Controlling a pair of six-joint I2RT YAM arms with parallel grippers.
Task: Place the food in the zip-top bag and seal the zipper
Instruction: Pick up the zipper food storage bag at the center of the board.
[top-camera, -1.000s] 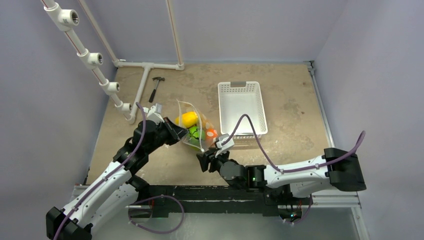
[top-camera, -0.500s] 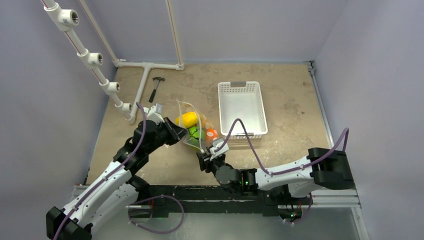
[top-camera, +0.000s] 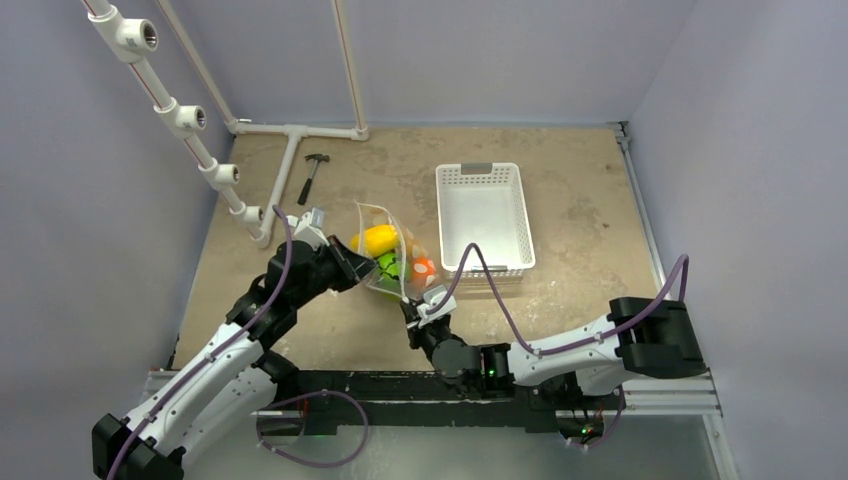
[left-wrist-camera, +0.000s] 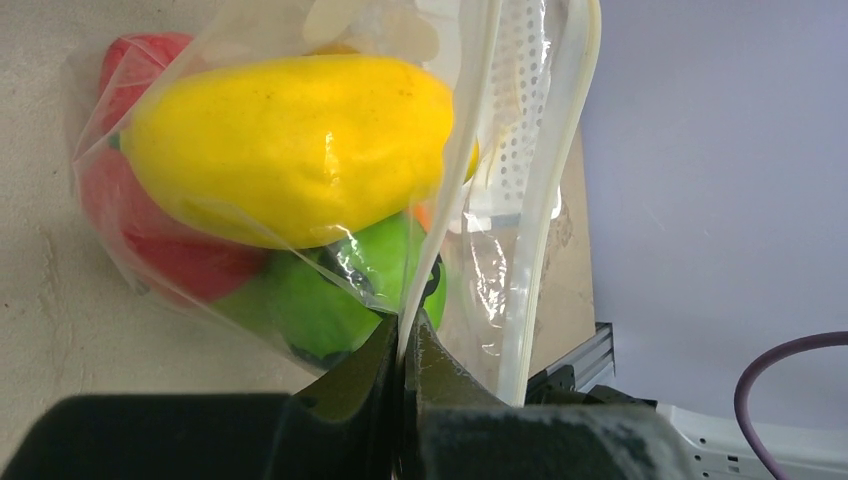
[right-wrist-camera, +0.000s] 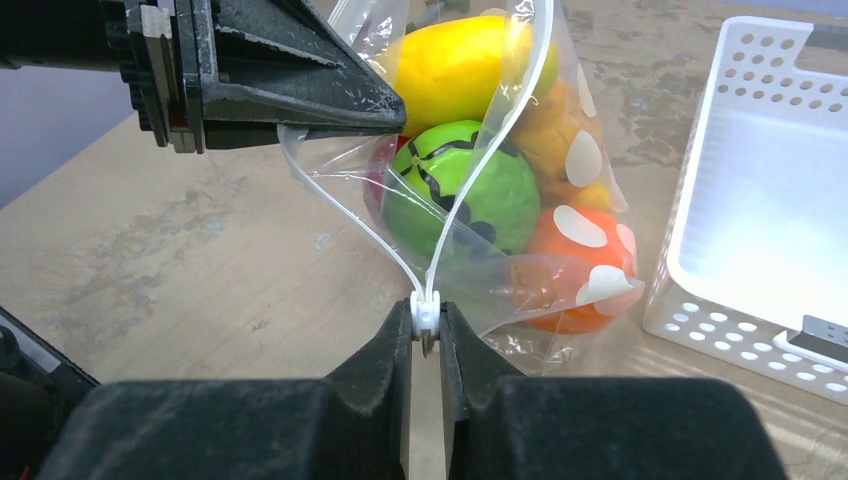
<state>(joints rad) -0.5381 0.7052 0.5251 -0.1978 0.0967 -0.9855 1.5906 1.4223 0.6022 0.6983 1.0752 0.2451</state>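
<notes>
The zip-top bag, clear with white dots, sits mid-table with its mouth gaping. The food is inside it: a yellow fruit, a green one, an orange one and a red one. My left gripper is shut on one strip of the bag's mouth edge, at the bag's left side. My right gripper is shut on the zipper's small white slider, where the two strips of the zipper meet at the bag's near corner.
A white slotted basket stands just right of the bag and shows no food in it. A hammer and white pipework lie at the back left. Bare tabletop lies in front of the bag.
My right gripper has closed its jaws onto the zipper slider. The left gripper and the bag have stayed in place.
</notes>
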